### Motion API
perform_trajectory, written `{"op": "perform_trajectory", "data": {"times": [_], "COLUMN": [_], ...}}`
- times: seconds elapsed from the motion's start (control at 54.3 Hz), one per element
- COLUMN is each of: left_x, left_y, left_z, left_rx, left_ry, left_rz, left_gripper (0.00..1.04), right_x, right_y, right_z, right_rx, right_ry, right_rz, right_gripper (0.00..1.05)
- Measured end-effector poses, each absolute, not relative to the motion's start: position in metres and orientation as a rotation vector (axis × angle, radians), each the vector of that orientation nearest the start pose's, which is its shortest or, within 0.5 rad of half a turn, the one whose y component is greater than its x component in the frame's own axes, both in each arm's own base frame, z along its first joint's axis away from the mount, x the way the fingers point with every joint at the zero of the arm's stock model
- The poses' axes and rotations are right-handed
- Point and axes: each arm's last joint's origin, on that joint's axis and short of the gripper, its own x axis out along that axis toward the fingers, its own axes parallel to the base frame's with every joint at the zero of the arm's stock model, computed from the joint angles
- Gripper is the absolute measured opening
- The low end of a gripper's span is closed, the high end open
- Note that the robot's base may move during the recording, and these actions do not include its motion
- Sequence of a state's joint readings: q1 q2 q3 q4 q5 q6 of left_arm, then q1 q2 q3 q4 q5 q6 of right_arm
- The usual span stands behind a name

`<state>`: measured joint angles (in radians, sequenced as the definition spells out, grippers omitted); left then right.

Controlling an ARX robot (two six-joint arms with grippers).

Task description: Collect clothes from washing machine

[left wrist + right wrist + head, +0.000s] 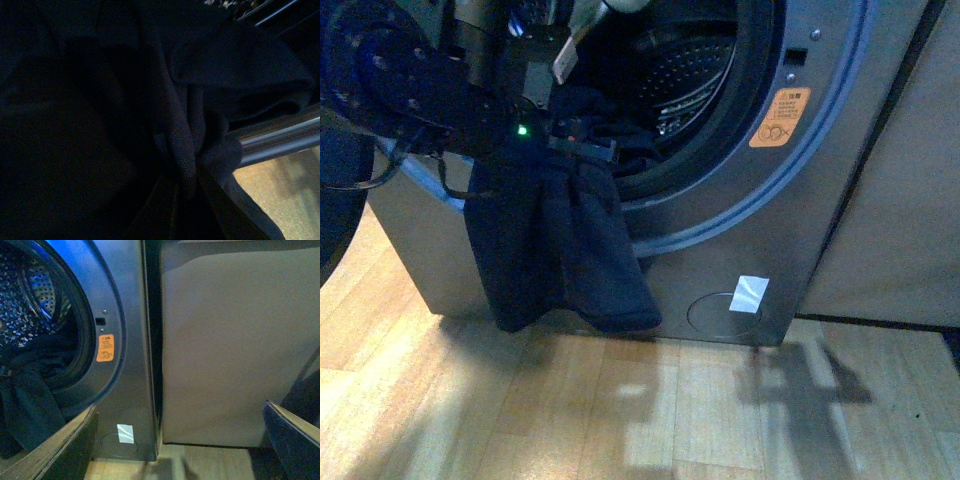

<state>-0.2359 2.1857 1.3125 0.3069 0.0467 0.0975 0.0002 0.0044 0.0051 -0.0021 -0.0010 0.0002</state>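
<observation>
The garment [560,250] hung over the porthole lip [655,185], its long axis running 12 to 6 o'clock down the front of the washing machine [800,200]. Its upper end was bunched inside the drum [695,70]. The left gripper [582,148] was pinched on the fabric at the lip, with most of the cloth at its 6 o'clock. The right gripper [180,407] was spread and empty, apparently off toward 3 o'clock, facing the cabinet [225,340]. Bare floor [670,420] gave clearance at 6 o'clock, and the lip looked like the likely snag edge
</observation>
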Motion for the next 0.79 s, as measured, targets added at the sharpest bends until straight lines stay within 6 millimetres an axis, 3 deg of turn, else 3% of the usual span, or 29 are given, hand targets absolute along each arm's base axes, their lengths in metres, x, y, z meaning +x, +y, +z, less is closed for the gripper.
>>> {"op": "perform_trajectory", "data": {"times": [0.221, 0.442, 0.607, 0.791], "left_x": [0.41, 0.352, 0.322, 0.293], "left_y": [-0.097, -0.08, -0.085, -0.103], "left_z": [0.173, 0.247, 0.294, 0.349], "left_rx": [0.119, 0.088, 0.096, 0.102], "left_ry": [0.402, 0.227, 0.123, -0.01], "left_rz": [-0.368, -0.48, -0.548, -0.629], "left_gripper": [0.06, 0.06, 0.06, 0.06], "right_x": [0.098, 0.098, 0.098, 0.098], "right_y": [0.0, 0.0, 0.0, 0.0], "right_z": [0.165, 0.165, 0.165, 0.165], "right_rx": [0.0, 0.0, 0.0, 0.0], "right_ry": [0.001, 0.001, 0.001, 0.001], "right_rz": [0.001, 0.001, 0.001, 0.001], "right_gripper": [0.97, 0.97, 0.97, 0.97]}}
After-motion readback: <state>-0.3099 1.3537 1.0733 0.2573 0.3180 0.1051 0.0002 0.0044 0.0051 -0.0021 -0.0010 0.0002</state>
